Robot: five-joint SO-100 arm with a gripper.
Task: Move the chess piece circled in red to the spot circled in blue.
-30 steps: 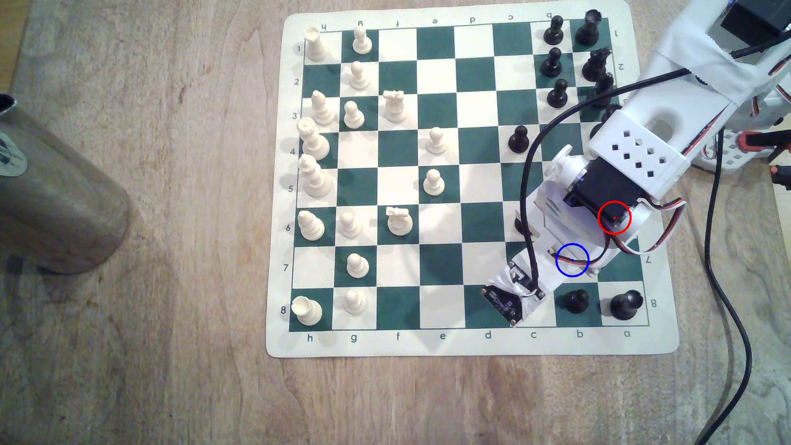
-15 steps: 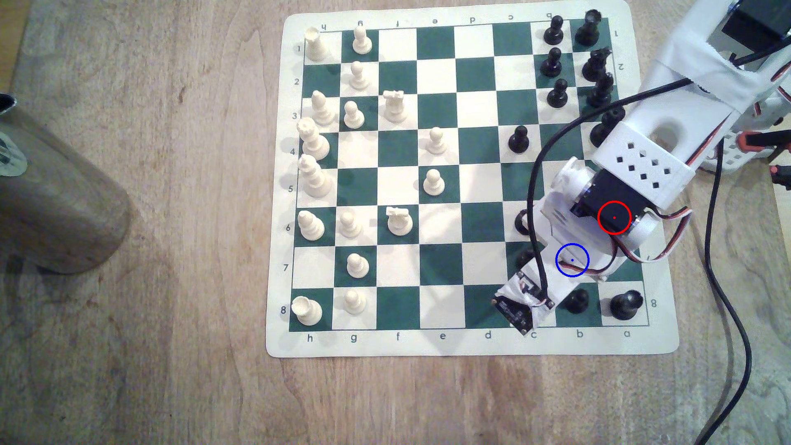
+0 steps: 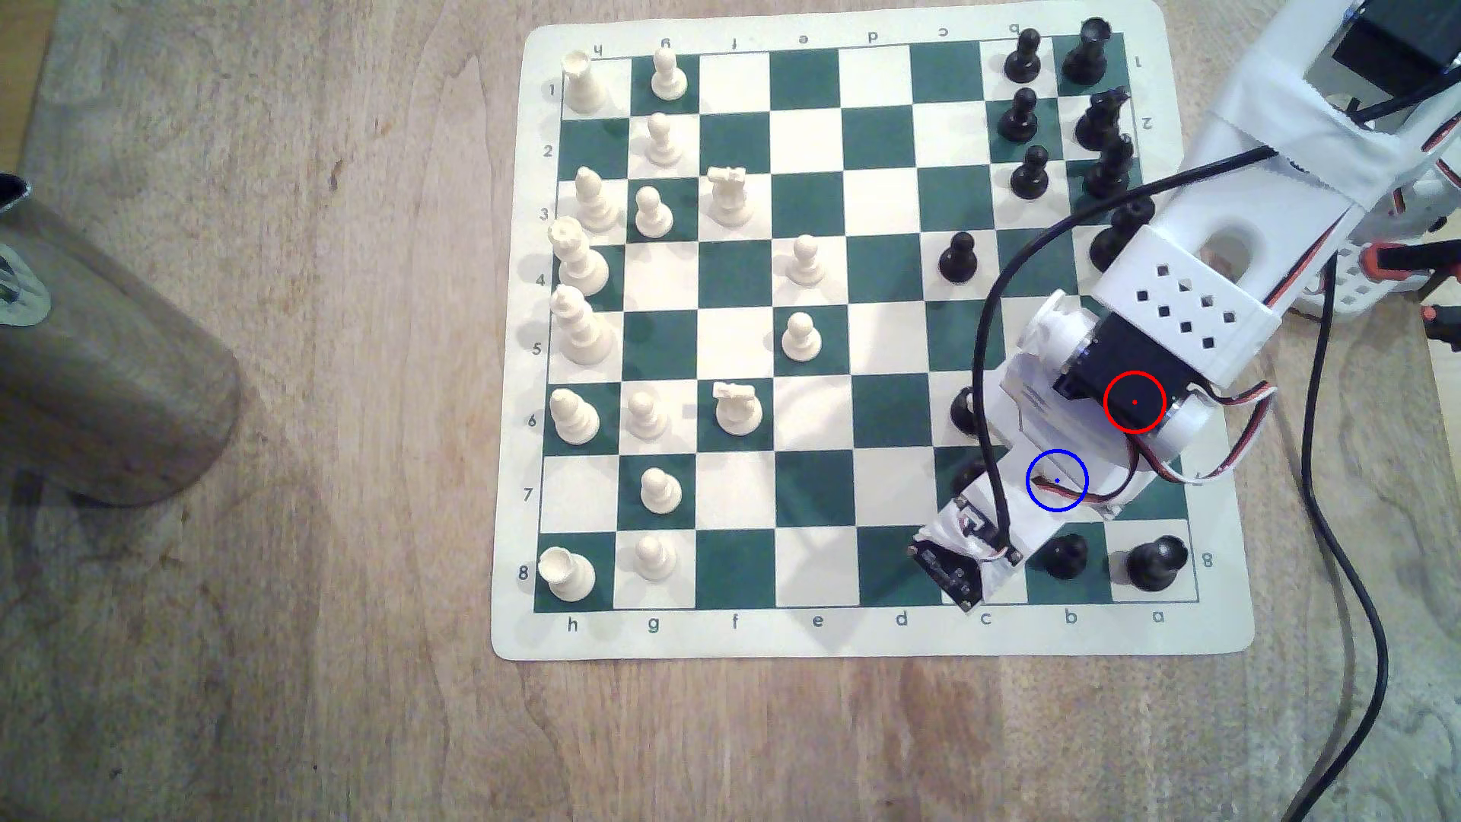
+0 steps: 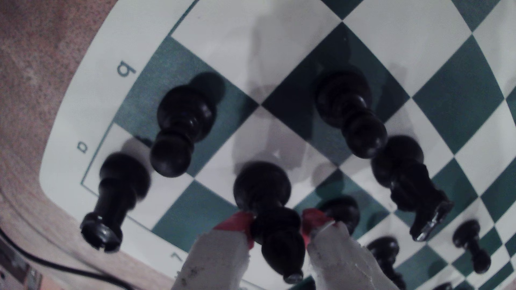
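In the wrist view the chess piece (image 4: 268, 217), glossy black with a broad round base, sits between my red-tipped fingers (image 4: 237, 226). My gripper (image 4: 276, 220) is shut on its slim body. Its base rests on or just above a cream square (image 4: 237, 147) beside the green b-file corner square; whether it touches, I cannot tell. In the exterior view my wrist (image 3: 1020, 443) covers this area. The blue ring (image 3: 1057, 480) of the spot and the red ring (image 3: 1134, 401) are drawn over the arm, and the squares beneath them are hidden.
Close around the held piece stand a black rook (image 4: 111, 200), two black pawns (image 4: 178, 125) (image 4: 351, 111) and a black knight (image 4: 413, 184). White pieces fill the exterior view's left board half. A brown cylinder (image 3: 103, 356) lies left of the board. A black cable (image 3: 1344, 553) runs along its right.
Since one second ago my wrist has shifted slightly toward the exterior view's right and lower edge. Over the last half second it has barely moved.
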